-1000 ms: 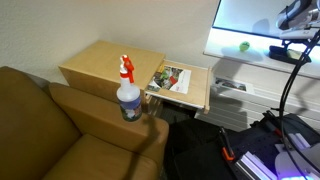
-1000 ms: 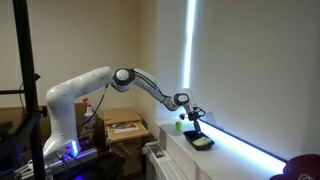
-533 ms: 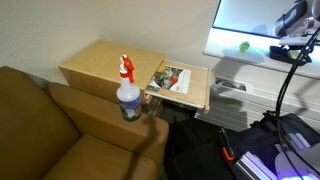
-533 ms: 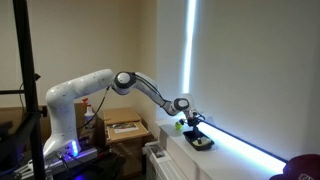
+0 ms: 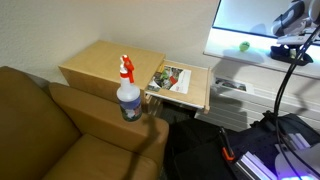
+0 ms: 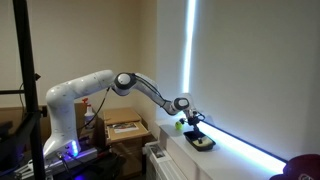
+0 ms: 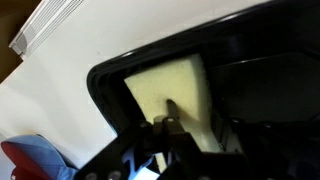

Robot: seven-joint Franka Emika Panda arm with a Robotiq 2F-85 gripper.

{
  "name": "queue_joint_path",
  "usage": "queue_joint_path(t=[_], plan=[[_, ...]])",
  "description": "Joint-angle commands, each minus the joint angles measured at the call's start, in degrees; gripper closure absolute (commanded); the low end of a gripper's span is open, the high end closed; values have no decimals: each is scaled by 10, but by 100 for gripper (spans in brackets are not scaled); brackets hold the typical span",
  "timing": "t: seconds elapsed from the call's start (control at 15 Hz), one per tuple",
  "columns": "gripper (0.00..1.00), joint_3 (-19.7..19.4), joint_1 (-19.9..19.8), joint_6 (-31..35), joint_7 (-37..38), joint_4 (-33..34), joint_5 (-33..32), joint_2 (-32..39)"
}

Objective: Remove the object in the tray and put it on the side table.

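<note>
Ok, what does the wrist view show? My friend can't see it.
A black tray fills most of the view, very close up, with a pale yellow patch inside it. Dark fingers poke in from the bottom edge over that patch. The tray sits on a white surface.

counts | side table (image 5: 105,62): 1 | spray bottle (image 5: 127,92): 1, at 5 o'clock from side table | tray (image 6: 204,144): 1 | small green ball (image 5: 243,46): 1, on white shelf (image 5: 225,53) | white shelf: 1 | brown sofa (image 5: 50,130): 1 | robot arm (image 6: 95,85): 1
</note>
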Motion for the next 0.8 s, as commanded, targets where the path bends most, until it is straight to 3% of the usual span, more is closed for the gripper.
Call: queue_joint_path(t=[0.0, 0.13, 0.33, 0.73], plan=[[94, -7, 0, -31, 11, 27, 1, 8], [100, -2, -3, -35, 11, 23, 11, -15], [99, 25, -18, -49, -27, 14, 40, -61], [98, 82, -25, -146, -146, -44, 116, -185]])
